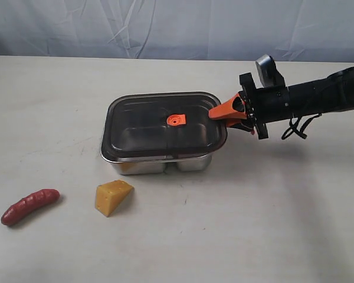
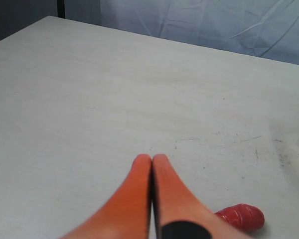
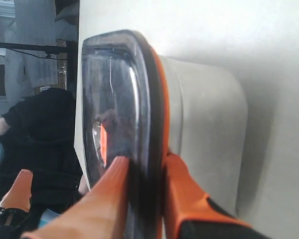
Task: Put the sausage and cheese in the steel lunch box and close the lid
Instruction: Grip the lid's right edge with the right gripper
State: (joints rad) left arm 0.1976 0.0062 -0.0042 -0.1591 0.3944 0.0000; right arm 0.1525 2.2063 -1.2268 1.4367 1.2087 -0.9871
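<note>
The steel lunch box [image 1: 192, 163] stands mid-table with the dark translucent lid [image 1: 159, 127] resting over it, its orange valve [image 1: 176, 119] on top. My right gripper [image 1: 224, 113] is shut on the lid's right edge; in the right wrist view its orange fingers [image 3: 104, 199] pinch the dark rim [image 3: 148, 124] with the orange seal. The yellow cheese [image 1: 112, 197] wedge lies on the table in front of the box. The dark-red sausage [image 1: 29, 206] lies at the front left. My left gripper [image 2: 152, 158] is shut and empty over bare table, with the sausage's end [image 2: 241, 217] beside it.
The pale tabletop [image 1: 271, 218] stretches around the box. A blue-grey cloth backdrop [image 1: 165, 26] hangs behind the far edge. The right arm [image 1: 318, 94] reaches in from the right side.
</note>
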